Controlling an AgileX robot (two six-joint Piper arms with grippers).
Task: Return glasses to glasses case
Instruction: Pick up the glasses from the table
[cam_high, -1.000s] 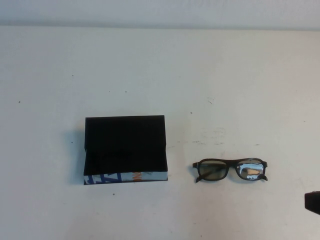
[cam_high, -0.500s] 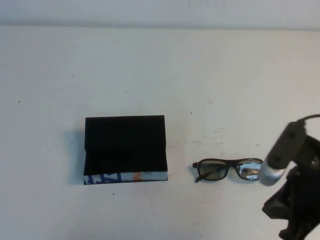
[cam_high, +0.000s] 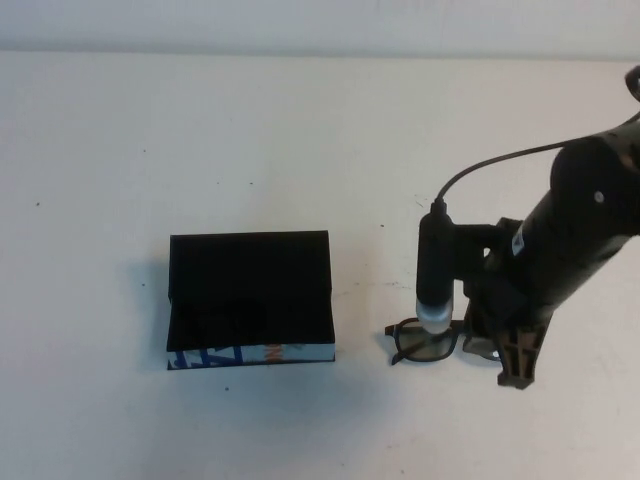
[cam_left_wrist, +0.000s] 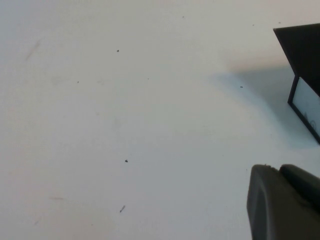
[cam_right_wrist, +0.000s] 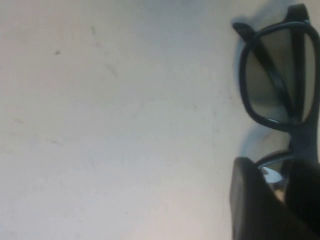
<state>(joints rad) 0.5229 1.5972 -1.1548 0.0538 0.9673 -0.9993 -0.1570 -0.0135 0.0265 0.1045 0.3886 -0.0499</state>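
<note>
Hovering over glasses (cam_high: 425, 341), right claw (cam_high: 500, 355) slightly parted, holding nothing; left claw (cam_left_wrist: 285, 202) unclear.

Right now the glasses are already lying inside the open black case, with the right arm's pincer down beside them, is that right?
Not quite. The glasses are not in the case; they lie on the table to its right, apart from it, as the high view shows. The case is open, and the right pincer is still above the glasses. The left pincer shows only in the left wrist view, over bare table.

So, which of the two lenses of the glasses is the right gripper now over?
The right gripper hangs over the lens farther from the black rectangular glasses case; the dark plastic-framed glasses show only the nearer lens uncovered.
</note>
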